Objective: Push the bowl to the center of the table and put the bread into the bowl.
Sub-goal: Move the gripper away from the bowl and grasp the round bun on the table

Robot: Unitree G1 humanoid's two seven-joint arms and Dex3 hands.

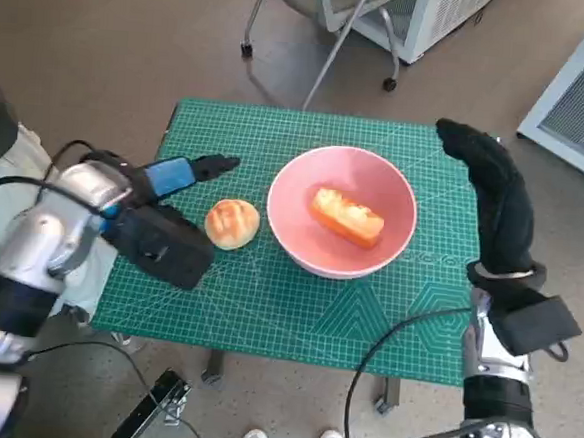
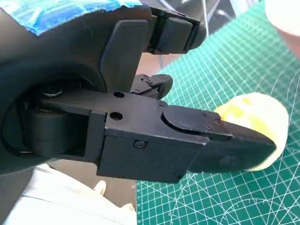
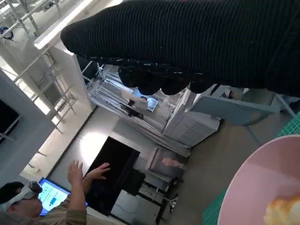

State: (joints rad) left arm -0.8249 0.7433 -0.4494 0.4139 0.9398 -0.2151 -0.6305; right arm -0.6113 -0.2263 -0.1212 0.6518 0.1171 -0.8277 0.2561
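Head view: the pink bowl (image 1: 342, 212) is sitting near the middle of the green counter (image 1: 266, 307), already holding a long piece of bread (image 1: 348, 216). A round bun (image 1: 233, 223) is lying on the mat just beside the bowl's left rim. The left robot hand (image 1: 162, 210) is reaching toward the bun from the left, fingers spread, holding nothing. The right robot hand (image 1: 494, 198) is raised high to the right of the bowl, extended and empty, well clear of it.

Left wrist view: one black finger (image 2: 220, 140) of the left robot hand (image 2: 154, 117) is crossing over the bun (image 2: 255, 115), while the others are standing apart from it; whether any finger is touching the bun cannot be told.

Right wrist view: the gloved right robot hand (image 3: 187, 42) is showing as a dark band, fingers hardly visible, nothing in it. A part of the bowl (image 3: 262, 183) and bread (image 3: 283, 211) is showing in one corner, and a person (image 3: 56, 201) is sitting farther off.

The push looks done, so the step is likely grasping the bun. Doing it well is calling for fingers on both sides of the bun, a gentle squeeze because it looks soft, then a lift clearing the rim.
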